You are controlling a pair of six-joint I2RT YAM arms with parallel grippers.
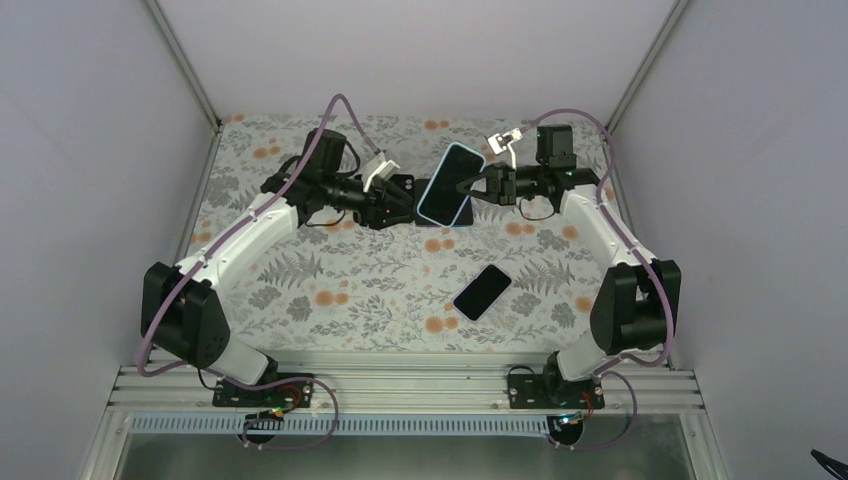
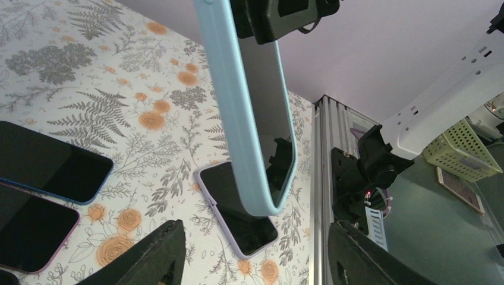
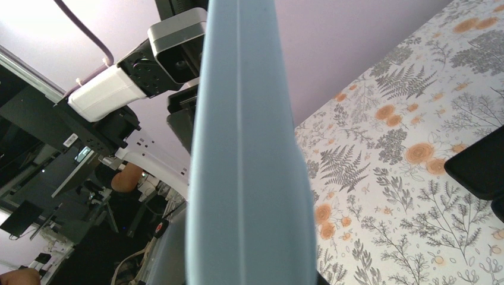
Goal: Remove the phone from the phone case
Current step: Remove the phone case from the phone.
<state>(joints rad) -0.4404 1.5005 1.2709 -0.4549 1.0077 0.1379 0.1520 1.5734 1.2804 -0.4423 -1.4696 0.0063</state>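
Blue rubbery phone case [image 2: 229, 89] looks bendy, its phone [image 1: 448, 190] stiff and slick; I'd peel a corner. Right gripper [image 1: 476, 184] pinches its edge; left gripper [image 1: 407, 197] half-spread, empty.

The worktop [image 1: 330, 290] has a print of ferns and orange flowers. A dark phone [image 1: 482, 291] lies flat and slanted, lower right of centre. In the left wrist view, two more phones lie at the left edge, a blue-rimmed one [image 2: 47, 161] above a pink-rimmed one [image 2: 30, 228].
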